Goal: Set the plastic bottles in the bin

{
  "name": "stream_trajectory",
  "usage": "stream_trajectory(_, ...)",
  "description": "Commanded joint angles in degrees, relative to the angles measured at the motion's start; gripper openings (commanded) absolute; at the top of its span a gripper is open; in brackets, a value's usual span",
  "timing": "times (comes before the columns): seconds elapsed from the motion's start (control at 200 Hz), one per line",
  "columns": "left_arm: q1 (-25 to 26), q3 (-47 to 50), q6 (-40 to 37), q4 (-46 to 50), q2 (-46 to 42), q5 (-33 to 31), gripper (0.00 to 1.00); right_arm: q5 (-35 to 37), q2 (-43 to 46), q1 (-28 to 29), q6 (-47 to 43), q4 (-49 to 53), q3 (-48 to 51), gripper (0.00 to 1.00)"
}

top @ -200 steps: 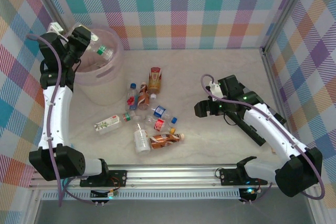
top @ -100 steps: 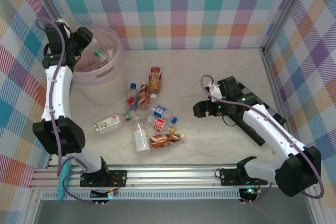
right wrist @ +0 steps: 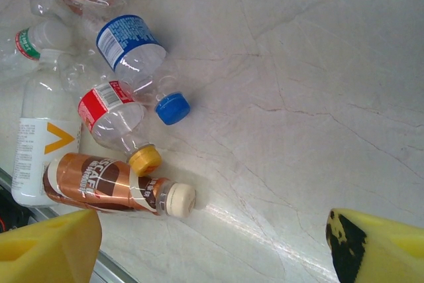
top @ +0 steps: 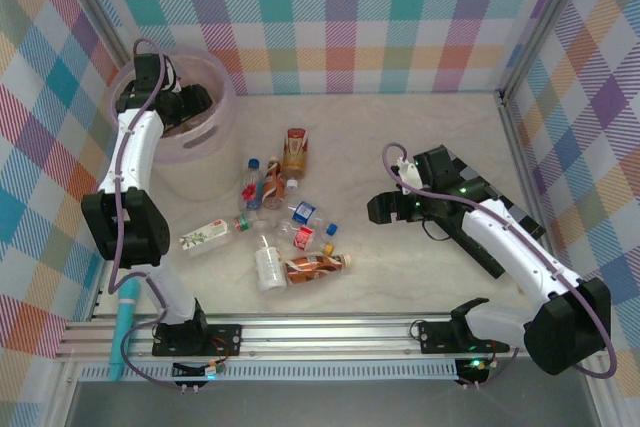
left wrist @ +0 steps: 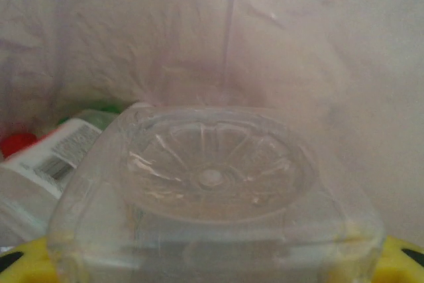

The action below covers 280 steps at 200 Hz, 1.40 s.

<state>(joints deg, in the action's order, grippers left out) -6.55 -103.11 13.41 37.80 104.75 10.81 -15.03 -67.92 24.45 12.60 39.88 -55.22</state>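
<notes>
The pale pink bin (top: 214, 137) stands at the far left. My left gripper (top: 190, 102) reaches down inside it, shut on a clear bottle (left wrist: 212, 183) whose ribbed base fills the left wrist view between the yellow fingertips (left wrist: 20, 263). Beside it in the bin lies a white-labelled bottle (left wrist: 56, 154) with green and red caps near it. Several plastic bottles (top: 280, 217) lie scattered mid-table. My right gripper (top: 385, 207) hovers open to their right, nothing between its fingers (right wrist: 46, 243). Nearest it are a brown bottle (right wrist: 99, 180), a red-labelled one (right wrist: 112, 114) and a blue-labelled one (right wrist: 132, 44).
A white bottle with an orange mark (right wrist: 40, 144) lies near the table's front rail (top: 330, 332). Checked walls close in the back and both sides. Bare marble surface (top: 420, 137) stretches behind and right of the bottles.
My left arm swung from the bin's left rim across and down into the bin, carrying the clear bottle. The right arm has hardly moved.
</notes>
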Motion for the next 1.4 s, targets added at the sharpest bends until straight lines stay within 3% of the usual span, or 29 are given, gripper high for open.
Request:
stream_trajectory(0.0,0.11,0.19,-2.25,0.88,-0.05,-0.08,0.6,-1.1,-0.41,0.16,-1.08,-0.69,1.08,0.88)
stream_trajectory(0.075,0.13,-0.14,-2.16,0.95,-0.22,0.53,0.71,-1.32,-0.76,0.16,-1.09,-0.98,0.95,0.88)
stream_trajectory(0.335,0.05,-2.57,-3.51,2.45,-3.34,-0.42,0.92,-0.71,-0.99,0.16,-1.45,-0.55,0.38,0.88)
stream_trajectory(0.445,0.04,-3.5,-4.6,3.02,-6.01,-1.31,0.94,-0.65,-1.07,0.16,-1.44,-0.92,0.2,0.88)
stream_trajectory(0.7,0.09,-3.43,-9.57,5.23,-16.23,-11.51,0.97,-1.58,-2.2,0.16,-0.65,-3.79,-0.98,0.89)
stream_trajectory(0.94,1.05,-5.61,-8.14,12.19,-28.15,-19.97,0.96,-0.13,-4.12,0.21,-0.8,-4.71,-3.18,0.93)
stream_trajectory(1.1,10.65,1.44,-6.86,20.47,-36.6,-27.65,0.92,0.84,-5.07,0.19,-0.81,-5.64,-3.61,0.95)
stream_trajectory(1.23,19.88,16.13,-0.14,22.04,-45.95,-30.79,0.88,1.33,-5.79,0.16,-1.12,-5.6,-4.01,0.95)
stream_trajectory(1.395,27.5,30.37,8.08,26.08,-53.9,-33.03,0.87,2.45,-5.99,0.16,-1.96,-4.98,-4.19,0.95)
